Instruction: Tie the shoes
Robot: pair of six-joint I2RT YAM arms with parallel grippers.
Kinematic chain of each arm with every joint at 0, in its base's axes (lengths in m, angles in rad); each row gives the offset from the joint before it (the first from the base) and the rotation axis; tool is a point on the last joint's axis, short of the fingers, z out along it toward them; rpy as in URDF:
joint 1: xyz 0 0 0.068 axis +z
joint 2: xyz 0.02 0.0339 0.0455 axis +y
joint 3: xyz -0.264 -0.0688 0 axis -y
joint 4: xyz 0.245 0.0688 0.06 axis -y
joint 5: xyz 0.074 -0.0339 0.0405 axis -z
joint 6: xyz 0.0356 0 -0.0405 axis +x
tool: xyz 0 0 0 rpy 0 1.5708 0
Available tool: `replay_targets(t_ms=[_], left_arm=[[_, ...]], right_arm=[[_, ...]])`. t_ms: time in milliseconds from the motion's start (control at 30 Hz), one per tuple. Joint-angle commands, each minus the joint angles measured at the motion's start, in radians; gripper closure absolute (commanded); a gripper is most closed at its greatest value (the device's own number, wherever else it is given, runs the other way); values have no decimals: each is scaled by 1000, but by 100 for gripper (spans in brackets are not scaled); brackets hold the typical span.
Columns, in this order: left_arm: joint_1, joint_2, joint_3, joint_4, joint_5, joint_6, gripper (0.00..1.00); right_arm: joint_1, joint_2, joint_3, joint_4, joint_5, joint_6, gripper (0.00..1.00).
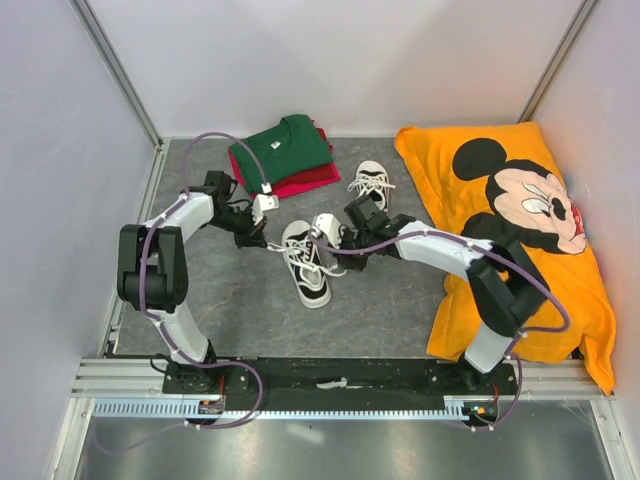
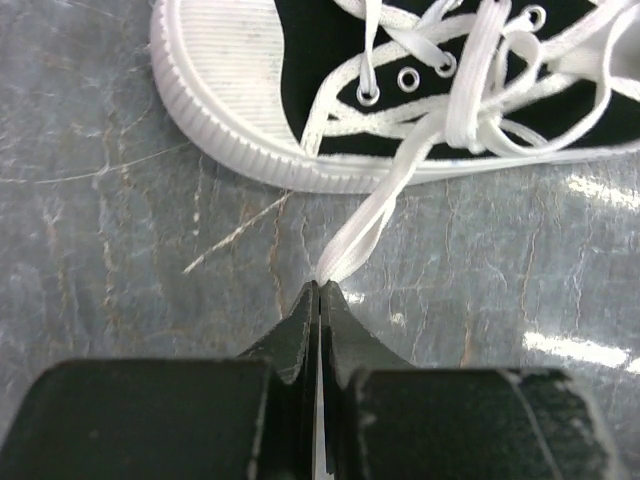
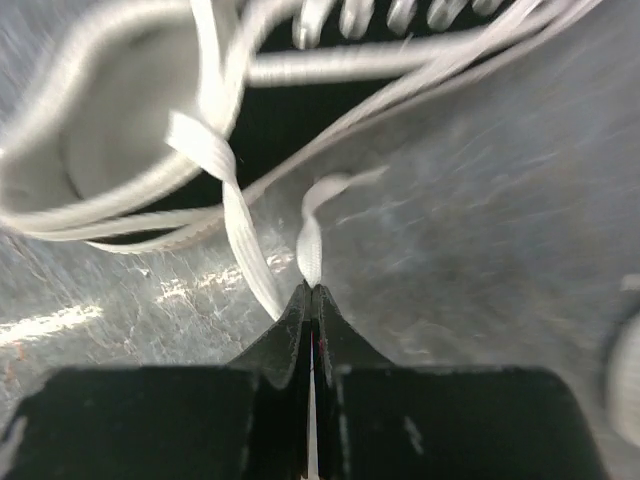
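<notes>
My left gripper (image 2: 318,290) is pinched tight on a white lace (image 2: 365,225) that runs taut up to the black sneaker (image 2: 250,90), and the right gripper (image 3: 311,292) is clamped just as narrow on the other lace end (image 3: 310,240). That sneaker (image 1: 306,268) lies mid-table on the grey mat (image 1: 390,300), right between my two grippers. The second sneaker (image 1: 372,183) sits further back, between the folded shirts (image 1: 285,148) and the orange pillow (image 1: 510,300).

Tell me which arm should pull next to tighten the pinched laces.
Right, probably: the right gripper pinches a slack curling lace end, while the left gripper holds a straight lace from the shoe.
</notes>
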Motion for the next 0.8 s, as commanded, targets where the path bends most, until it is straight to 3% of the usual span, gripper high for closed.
replay_targets(t_ms=[0, 133, 500, 633, 767], left_arm=[[-86, 34, -12, 108, -95, -153, 98], [-164, 89, 19, 136, -147, -251, 98], [-193, 181, 128, 156, -40, -420, 98], [-184, 161, 134, 163, -40, -462, 98], [-131, 60, 123, 145, -23, -474, 98]], right_arm=[[-2, 99, 1, -32, 9, 23, 100], [-3, 144, 6, 22, -86, 100, 100], [6, 144, -23, 134, -157, 255, 100], [-3, 103, -32, 123, -122, 263, 100], [-97, 0, -52, 79, -110, 284, 100]])
